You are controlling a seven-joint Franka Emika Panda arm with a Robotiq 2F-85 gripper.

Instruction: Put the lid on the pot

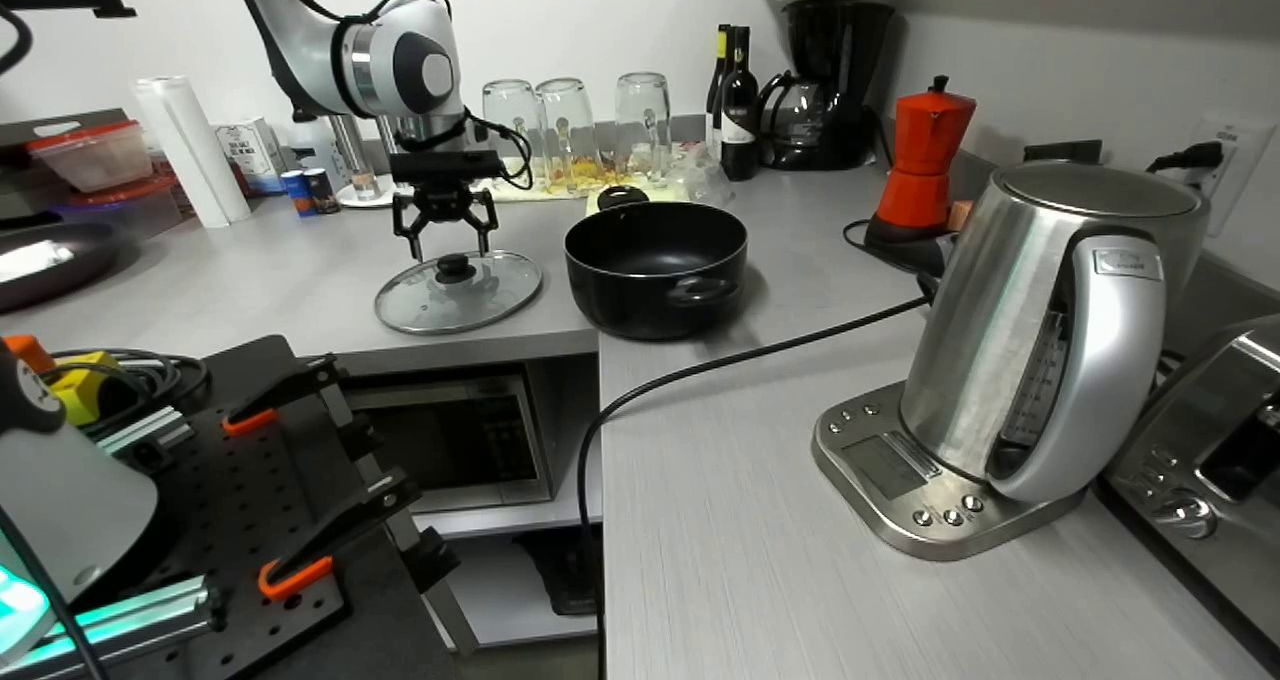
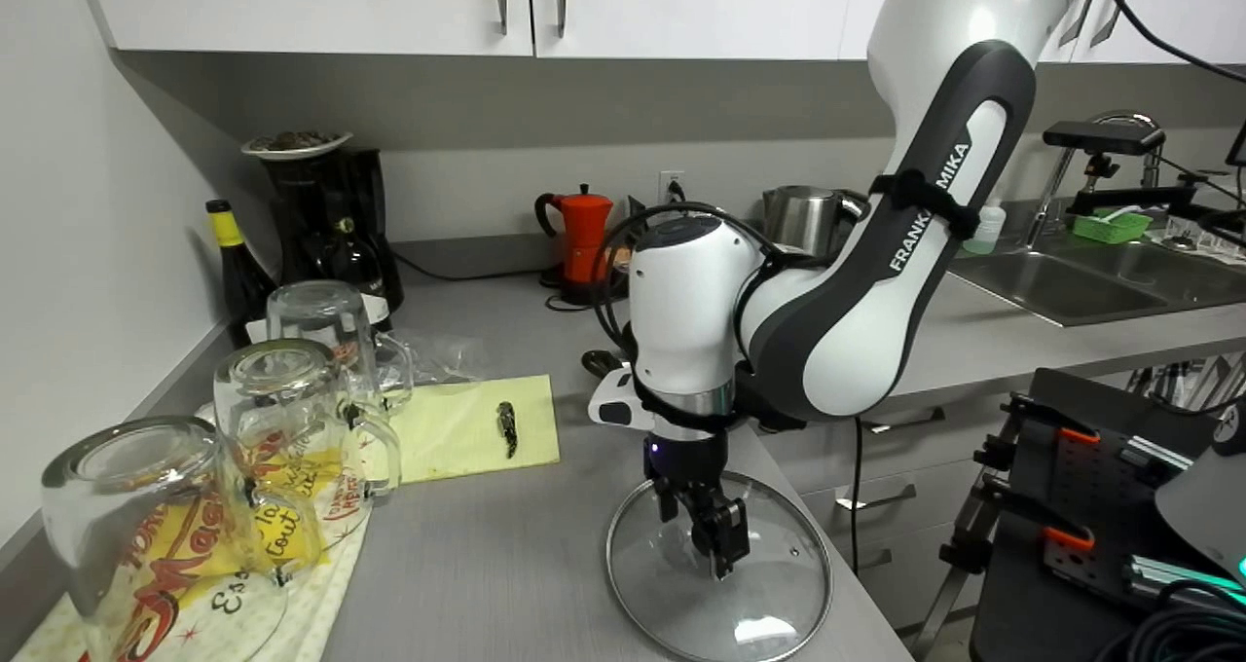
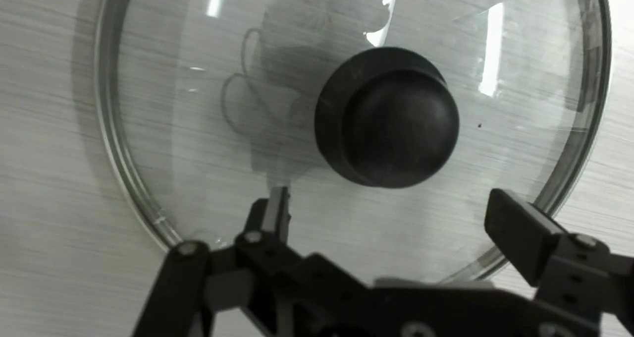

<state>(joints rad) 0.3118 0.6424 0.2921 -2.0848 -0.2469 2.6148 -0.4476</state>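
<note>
The lid (image 1: pixel 465 300) lies flat, knob (image 3: pixel 398 129) uppermost, close to the front edge of the tabletop (image 1: pixel 270 280) and just beside the pot (image 1: pixel 655 285). Above it the jaws stand wide apart and hold nothing. In the wrist view the knob falls about midway across the gap between them, though higher in the view than their ends.

The step in hand is judged to be the approach to the knob. It is best done by a straight descent until the knob sits between the jaws, stopping short of pressing on the glass, then an even closing, lest the lid skid toward the front edge. A level lift above the pot's rim and a centred, flat lowering should follow; a tilted lid would probably catch.

The pot stands at the inner corner of the tabletop, uncovered; only dark lining shows inside. Toward the back edge, three glass mugs (image 2: pixel 277 419) stand inverted on a printed cloth (image 2: pixel 316 604), whose pattern shows through them. In the back corner, a coffee maker (image 1: pixel 835 80) holds a glass carafe (image 1: pixel 800 110), contents uncertain. Along the right-hand edge, in an exterior view, stand a red moka pot (image 1: pixel 920 150) and a steel kettle (image 1: pixel 985 330), both closed, their contents hidden.
</note>
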